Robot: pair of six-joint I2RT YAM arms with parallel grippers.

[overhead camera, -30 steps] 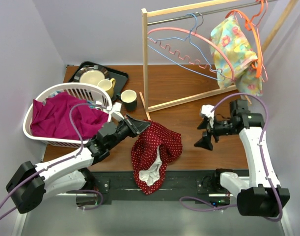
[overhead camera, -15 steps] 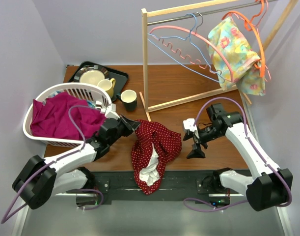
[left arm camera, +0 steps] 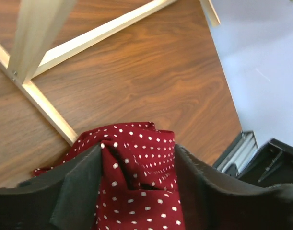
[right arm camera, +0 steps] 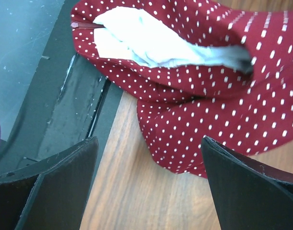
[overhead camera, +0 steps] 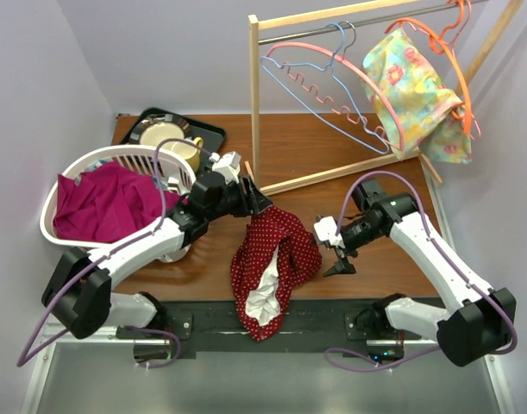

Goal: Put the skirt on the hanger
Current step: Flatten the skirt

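The skirt (overhead camera: 276, 259), dark red with white dots and a white lining, lies crumpled on the table's front middle, its lower end hanging over the edge. My left gripper (overhead camera: 261, 205) is at the skirt's far edge, beside the rack post; in the left wrist view a fold of skirt (left arm camera: 136, 182) lies between its parted fingers (left arm camera: 79, 187). My right gripper (overhead camera: 332, 252) hovers open just right of the skirt (right arm camera: 208, 96), nothing between its jaws. An empty pink hanger (overhead camera: 332, 65) and a blue hanger (overhead camera: 354, 121) hang on the wooden rack (overhead camera: 254, 103).
An orange hanger (overhead camera: 457, 60) carries a floral garment (overhead camera: 414, 86) at the rack's right. A white basket (overhead camera: 78, 164) with magenta cloth sits left. A black tray (overhead camera: 213, 134) with dishes and a dark mug (overhead camera: 226, 175) stand behind. The rack's base bar (left arm camera: 103, 33) crosses the table.
My left gripper has carried the skirt's top edge back toward the rack post, and its jaws have parted. My right arm has swung left and nearer to the skirt.
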